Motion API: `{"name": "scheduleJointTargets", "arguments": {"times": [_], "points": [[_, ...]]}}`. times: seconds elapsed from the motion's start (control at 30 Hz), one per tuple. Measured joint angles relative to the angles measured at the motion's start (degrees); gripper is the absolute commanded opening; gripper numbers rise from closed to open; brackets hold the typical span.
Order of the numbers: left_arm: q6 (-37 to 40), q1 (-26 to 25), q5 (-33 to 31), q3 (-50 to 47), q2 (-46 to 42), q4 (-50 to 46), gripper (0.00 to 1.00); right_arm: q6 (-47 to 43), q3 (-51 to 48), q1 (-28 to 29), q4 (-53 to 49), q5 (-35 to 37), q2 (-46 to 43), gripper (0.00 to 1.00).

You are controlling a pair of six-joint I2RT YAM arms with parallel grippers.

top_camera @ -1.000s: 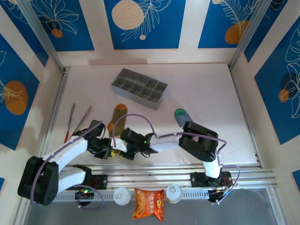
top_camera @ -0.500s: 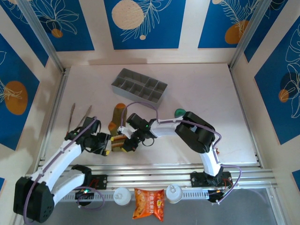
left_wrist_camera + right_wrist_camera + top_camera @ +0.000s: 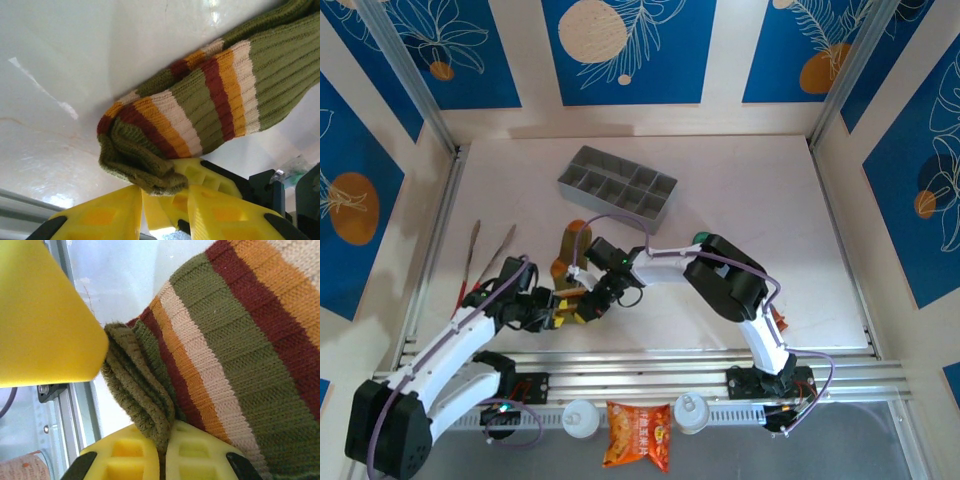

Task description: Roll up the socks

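Note:
The olive-brown sock (image 3: 574, 252), with orange, cream and dark red stripes, lies left of centre. Its orange toe points to the back. Its striped end is bunched up at the near side (image 3: 165, 135). My right gripper (image 3: 583, 306) (image 3: 162, 437) is shut on the folded olive cuff (image 3: 145, 400). My left gripper (image 3: 558, 312) (image 3: 164, 192) sits just left of it, its jaws parted. The cuff rests on its fingertips (image 3: 117, 202). Of the grey-blue sock I see the green toe (image 3: 703, 238); my right arm covers the rest.
A grey divided tray (image 3: 618, 187) stands behind the socks. Metal tongs (image 3: 485, 255) lie at the left. An orange snack packet (image 3: 638, 435) and two white bottles (image 3: 579, 417) sit below the front rail (image 3: 650, 360). Open table lies to the right.
My right gripper has turned in place, keeping hold of the olive sock's cuff and bunching the striped end. My left gripper has stayed close beside it.

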Motion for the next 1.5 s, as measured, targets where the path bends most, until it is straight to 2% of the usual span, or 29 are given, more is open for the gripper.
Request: {"name": "scheduleJointTargets", "arguments": {"times": [0.4, 0.57, 0.73, 0.83, 0.93, 1.13, 1.27, 1.4, 1.5], "points": [[-2.12, -0.04, -0.70, -1.09, 10.75, 7.76, 0.21, 0.96, 1.53, -0.48, -1.99, -1.53, 0.96, 0.01], [-1.03, -0.04, -0.59, 1.81, 16.06, 7.34, 0.13, -0.04, 1.86, -0.52, -3.10, -0.98, 0.96, 0.16], [0.28, -0.04, 0.00, 3.61, 19.54, 6.34, 0.11, -2.62, 2.56, -0.46, -4.59, -0.90, 0.79, 0.34], [0.87, -0.04, 0.00, 4.33, 20.33, 5.62, 0.10, -4.57, 2.43, -0.15, -4.94, 0.50, -0.31, 0.40], [0.98, -0.04, 0.00, 4.90, 20.83, 4.96, 0.10, -7.02, -0.44, 0.22, -3.63, 4.17, -3.17, 0.44], [2.05, -0.04, 0.00, 5.97, 22.05, 3.87, 0.10, -15.15, -14.49, 1.38, 4.31, 16.61, -15.58, 0.50], [2.56, -0.04, -0.02, 6.78, 22.95, 3.04, 0.10, -25.42, -22.27, 7.08, 12.44, 28.02, -21.29, 0.52], [3.54, -0.02, 0.00, 7.65, 23.85, 2.14, 0.10, -36.11, -22.99, 13.20, 17.51, 37.99, -20.94, 0.52], [4.00, 0.00, 0.00, 8.39, 24.63, 1.33, 0.10, -43.12, -22.84, 15.69, 21.03, 43.08, -20.09, 0.50]]}}
